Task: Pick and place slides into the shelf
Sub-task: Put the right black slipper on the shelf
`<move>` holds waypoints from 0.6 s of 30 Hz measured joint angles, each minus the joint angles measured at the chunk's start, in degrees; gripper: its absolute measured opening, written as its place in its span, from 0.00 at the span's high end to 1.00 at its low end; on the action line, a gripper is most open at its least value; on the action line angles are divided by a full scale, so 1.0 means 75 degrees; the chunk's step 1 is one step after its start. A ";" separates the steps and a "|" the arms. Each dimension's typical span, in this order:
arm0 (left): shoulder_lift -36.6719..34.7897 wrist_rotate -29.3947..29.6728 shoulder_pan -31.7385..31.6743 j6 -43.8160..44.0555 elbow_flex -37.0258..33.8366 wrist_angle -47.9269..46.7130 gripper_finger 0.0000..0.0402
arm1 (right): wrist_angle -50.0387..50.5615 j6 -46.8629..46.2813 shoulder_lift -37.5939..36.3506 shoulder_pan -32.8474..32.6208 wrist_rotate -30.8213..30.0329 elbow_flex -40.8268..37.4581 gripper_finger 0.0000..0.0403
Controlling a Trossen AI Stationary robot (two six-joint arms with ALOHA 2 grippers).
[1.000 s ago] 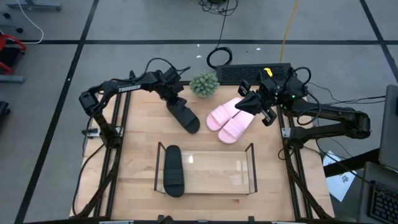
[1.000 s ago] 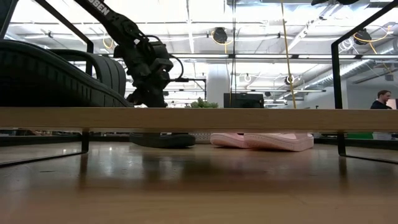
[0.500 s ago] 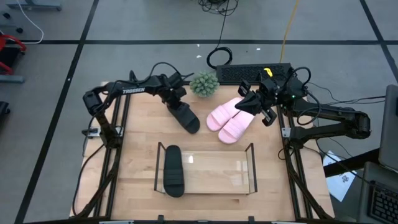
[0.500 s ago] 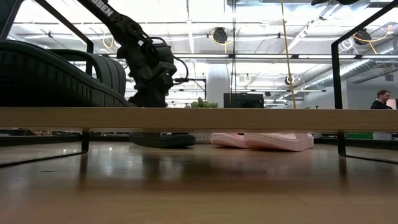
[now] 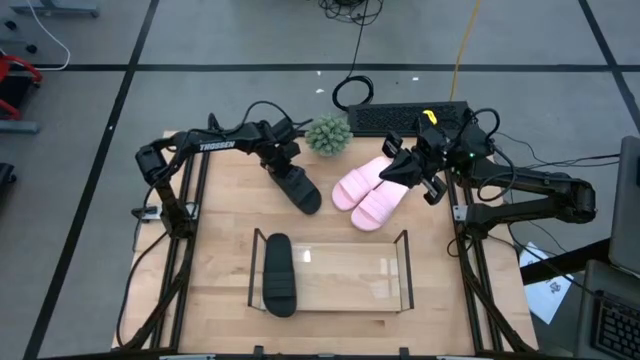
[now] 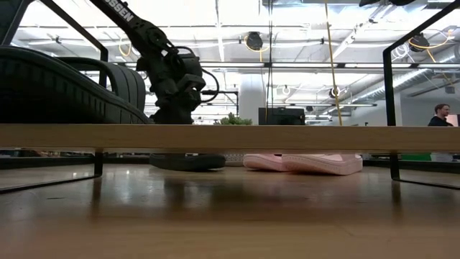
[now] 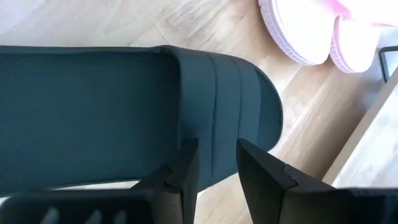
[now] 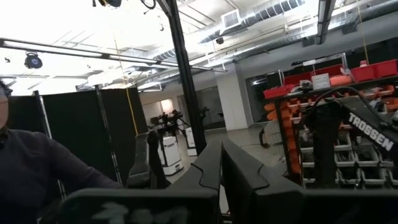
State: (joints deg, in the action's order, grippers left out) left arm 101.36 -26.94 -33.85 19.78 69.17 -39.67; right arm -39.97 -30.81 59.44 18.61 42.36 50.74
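A black slide [image 5: 297,187] lies flat on the table left of the two pink slides [image 5: 368,192], which lie side by side. A second black slide [image 5: 279,275] lies at the left end of the wooden shelf [image 5: 400,270] near the table's front. My left gripper [image 5: 283,160] stands over the loose black slide's far-left end, pointing down, fingers a little apart; in its wrist view [image 7: 214,171] the slide's strap [image 7: 87,112] shows in the middle. My right gripper [image 5: 400,168] hovers at the pink slides' far-right side, shut, and its wrist view [image 8: 221,168] looks into the room. My left gripper comes at the loose black slide from above, pointing down, its fingers [image 7: 186,168] over the strap. Whether the fingertips touch it I cannot tell. The slide lies flat on the table.
A small green plant [image 5: 328,135] and a dark keyboard [image 5: 410,118] sit at the table's far edge behind the slides. Bare wood lies between the slides and the shelf. A person [image 8: 37,174] shows beyond the table, and another [image 6: 442,115] stands far off.
My left gripper has edged a little toward the table's front above the black slide's far end, with its arm swinging along. The slides have stayed where they were.
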 joint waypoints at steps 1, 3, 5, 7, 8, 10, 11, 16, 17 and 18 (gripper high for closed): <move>-0.0021 0.0004 -0.0024 0.0004 0.0003 -0.0013 0.72 | -0.0002 0.0000 0.0000 -0.0003 0.0020 0.0000 0.99; -0.0035 0.0009 -0.0065 0.0004 0.0085 -0.0076 0.72 | 0.0002 -0.0003 0.0000 0.0000 0.0021 0.0000 0.99; -0.0035 0.0009 -0.0112 0.0001 0.0155 -0.0154 0.72 | 0.0000 -0.0003 0.0000 0.0000 0.0016 0.0000 0.99; -0.0035 0.0012 -0.0136 -0.0024 0.0191 -0.0135 0.72 | 0.0000 -0.0003 0.0000 0.0000 0.0016 0.0000 0.99; -0.0035 0.0024 -0.0135 -0.0044 0.0192 -0.0097 0.72 | 0.0000 -0.0003 0.0000 0.0000 0.0016 0.0000 0.99; -0.0035 0.0235 -0.0136 -0.0096 0.0194 -0.0134 0.72 | 0.0000 -0.0003 0.0000 0.0000 0.0018 0.0000 0.99; -0.0035 0.0380 -0.0134 -0.0143 0.0192 -0.0167 0.72 | 0.0000 -0.0003 0.0000 0.0000 0.0018 0.0000 0.99; -0.0035 0.0502 -0.0114 -0.0282 0.0194 -0.0273 0.72 | -0.0003 0.0000 0.0000 0.0000 0.0018 0.0000 0.99; -0.0035 0.0584 -0.0114 -0.0293 0.0195 -0.0284 0.72 | 0.0000 0.0003 0.0000 0.0000 0.0018 0.0000 0.99; -0.0035 0.0638 -0.0114 -0.0287 0.0192 -0.0284 0.72 | -0.0003 0.0008 0.0000 0.0000 0.0018 0.0000 0.99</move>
State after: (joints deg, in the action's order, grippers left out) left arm 101.10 -22.15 -34.70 17.63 70.61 -41.80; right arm -39.99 -30.75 59.44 18.61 42.50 50.74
